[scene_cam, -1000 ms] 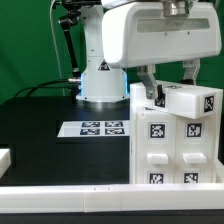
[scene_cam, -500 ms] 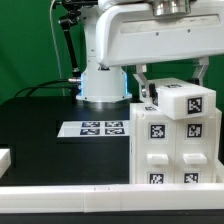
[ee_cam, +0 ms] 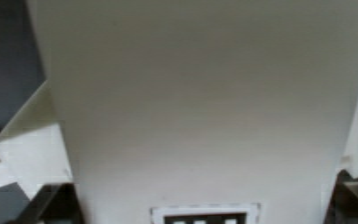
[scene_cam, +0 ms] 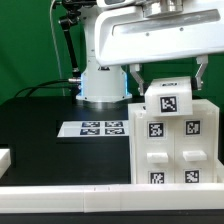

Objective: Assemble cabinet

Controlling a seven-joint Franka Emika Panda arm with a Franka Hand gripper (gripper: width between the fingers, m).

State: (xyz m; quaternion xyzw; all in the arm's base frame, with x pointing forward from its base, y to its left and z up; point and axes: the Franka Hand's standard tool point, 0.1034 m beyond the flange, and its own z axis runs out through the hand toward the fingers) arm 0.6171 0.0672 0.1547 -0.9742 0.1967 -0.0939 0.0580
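Note:
The white cabinet body (scene_cam: 172, 150) stands at the exterior view's right, its front showing block-shaped compartments with black-and-white tags. My gripper (scene_cam: 168, 78) is shut on a white cabinet block (scene_cam: 170, 98) with a tag on its face and holds it just above the cabinet's top. Dark fingers (scene_cam: 137, 76) flank the block on both sides. In the wrist view the white block (ee_cam: 202, 110) fills the frame, with a tag at its lower edge and dark fingertips (ee_cam: 37, 205) at the corners. Whether the block touches the cabinet top I cannot tell.
The marker board (scene_cam: 92, 128) lies flat on the black table to the exterior view's left of the cabinet. The robot's white base (scene_cam: 102, 82) stands behind it. A white rail (scene_cam: 70, 198) runs along the front edge, with a small white piece (scene_cam: 5, 158) at the far left.
The gripper has turned the held block. Its tag now faces the camera squarely.

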